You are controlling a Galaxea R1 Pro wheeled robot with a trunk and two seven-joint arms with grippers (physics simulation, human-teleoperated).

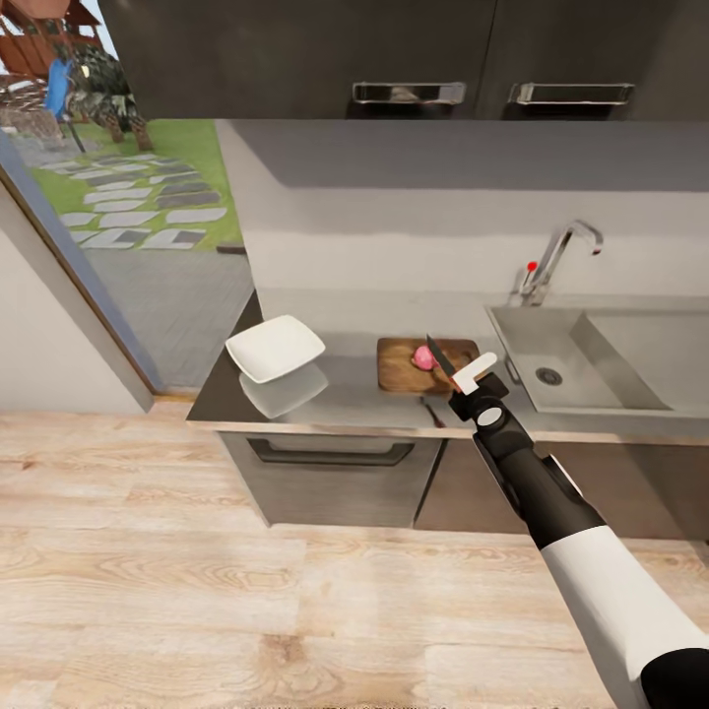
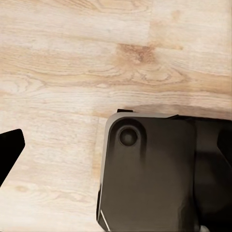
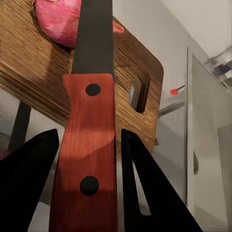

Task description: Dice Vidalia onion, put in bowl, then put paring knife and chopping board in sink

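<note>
Knife (image 3: 89,121) sat clamped between the right gripper's (image 1: 473,379) two dark fingers (image 3: 29,179): reddish-brown handle with two dark rivets, dark blade. In the head view the blade (image 1: 440,356) ran toward 11 o'clock from the gripper, its tip at the pink onion (image 1: 423,357). Onion was on the wooden chopping board (image 1: 404,374), at the board's 12 o'clock half; right wrist view had the blade (image 3: 94,34) crossing over it (image 3: 55,19). Board lay flat on the glossy dark countertop (image 1: 345,399), handle slot (image 3: 139,94) at the sink-side end. Sink (image 1: 551,345) was at 3 o'clock of the board, just beside it, drain (image 1: 548,375) near its front, chrome tap (image 1: 561,251) with red knob (image 1: 532,265) at its back edge. White square bowl (image 1: 275,347) was at 9 o'clock of the board, apart from it, its pale reflection just below it in the slab. Left gripper: can't tell jaw state; left wrist view gave one dark finger tip (image 2: 9,150) over wood floor (image 2: 72,58) beside a dark robot housing (image 2: 150,174).
</note>
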